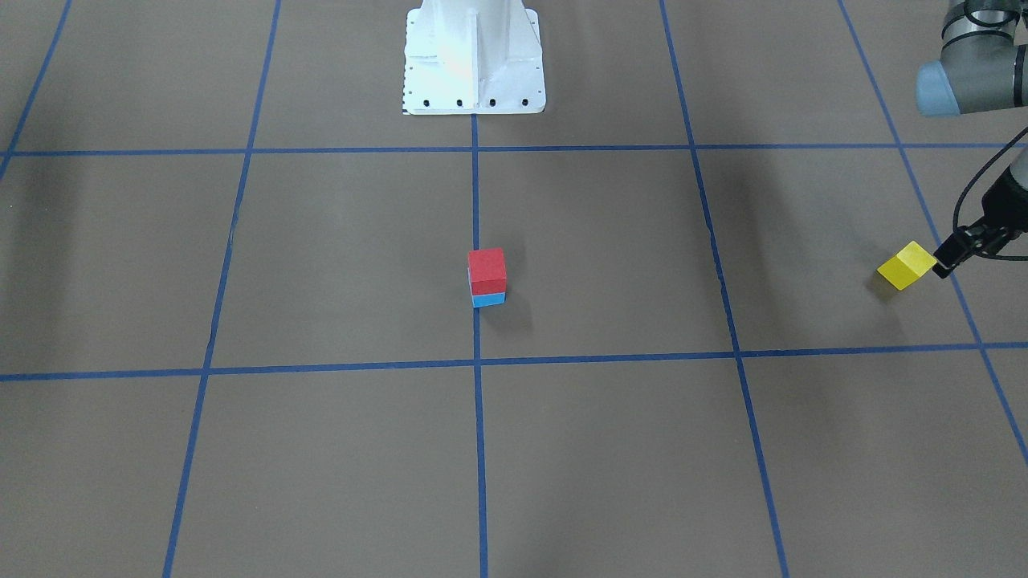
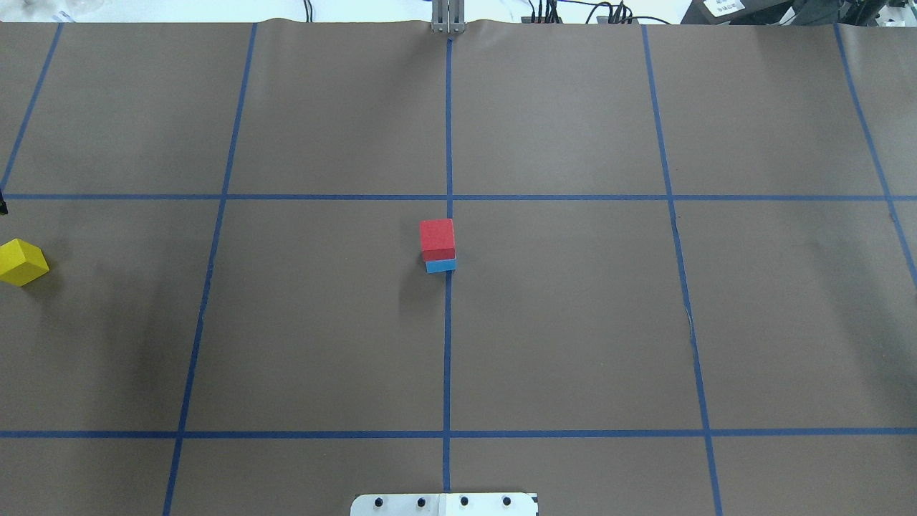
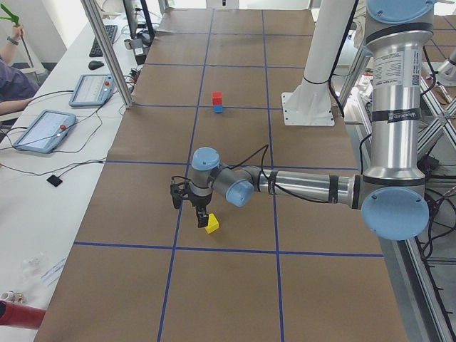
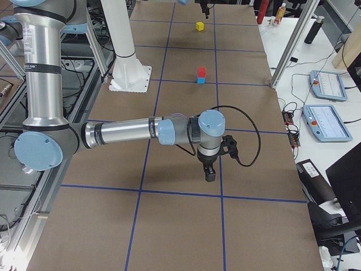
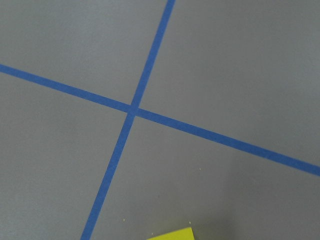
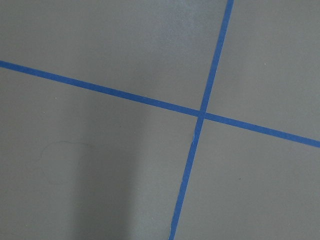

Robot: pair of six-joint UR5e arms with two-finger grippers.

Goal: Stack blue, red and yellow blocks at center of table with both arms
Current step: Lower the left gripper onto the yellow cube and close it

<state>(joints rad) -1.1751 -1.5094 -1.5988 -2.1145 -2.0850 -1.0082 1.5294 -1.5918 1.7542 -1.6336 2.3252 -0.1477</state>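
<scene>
A red block (image 1: 487, 270) sits on a blue block (image 1: 488, 299) at the table's center; the stack also shows in the overhead view (image 2: 437, 239). A yellow block (image 1: 906, 264) rests on the table far out on my left side, also in the overhead view (image 2: 23, 262). My left gripper (image 1: 942, 265) hangs low right beside it, is open and holds nothing; the left wrist view shows only the block's edge (image 5: 172, 234). My right gripper (image 4: 209, 173) hovers low over bare table on the right side, empty; I cannot tell whether it is open or shut.
The white robot base (image 1: 474, 56) stands at the table's robot side. Blue tape lines (image 2: 448, 322) grid the brown table. Benches with tablets (image 3: 44, 130) and a post (image 3: 107, 50) flank the far long edge.
</scene>
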